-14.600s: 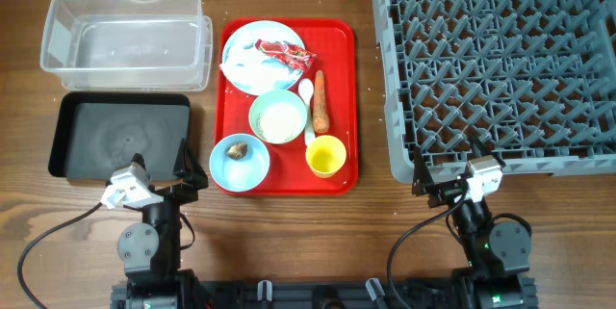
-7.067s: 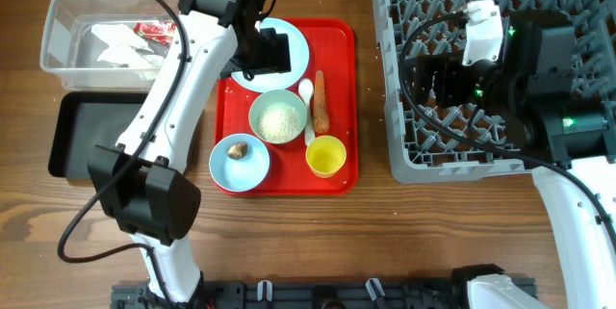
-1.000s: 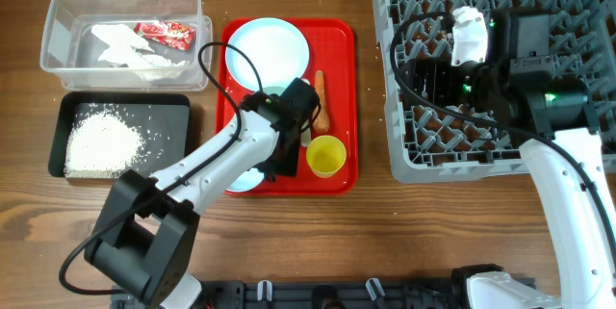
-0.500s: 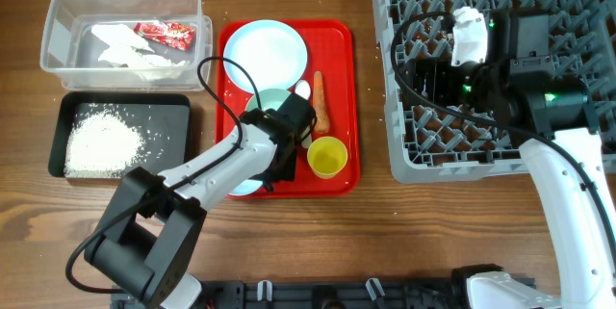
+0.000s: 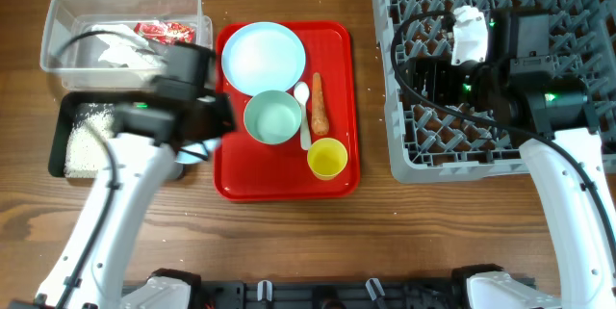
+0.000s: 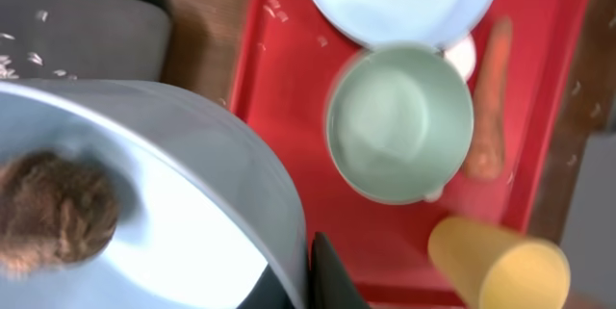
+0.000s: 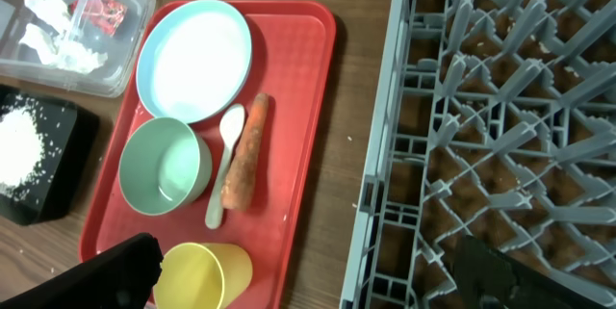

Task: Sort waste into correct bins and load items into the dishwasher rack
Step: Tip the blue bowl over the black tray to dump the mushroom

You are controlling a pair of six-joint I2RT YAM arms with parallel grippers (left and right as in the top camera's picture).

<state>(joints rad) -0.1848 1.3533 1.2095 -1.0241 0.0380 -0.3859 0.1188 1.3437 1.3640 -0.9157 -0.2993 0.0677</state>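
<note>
Small brown lump [image 6: 53,213]: food waste, lying inside the pale bowl [image 6: 192,203] that I carry on the left gripper [image 6: 306,269]; one finger shows outside the rim, the other is hidden, and I judge the pair clamped on that rim; bowl hangs at the right edge of the black tub [image 5: 72,116], just beside the red tray [image 5: 231,179]

Destination, as I judge it: the black tub, since the rice [image 5: 82,145] lies there and paper and wrapper lie in the clear tub [image 5: 58,30]

Handling: I bring the bowl's lip well inside the tub wall before tipping; I tilt slowly toward the rice; the lump may cling, so a steep angle may be needed; grip stays firm on the thin rim

Right gripper [image 7: 308,269]: fingers wide apart, empty, above the dishwasher rack [image 5: 577,59]
</note>
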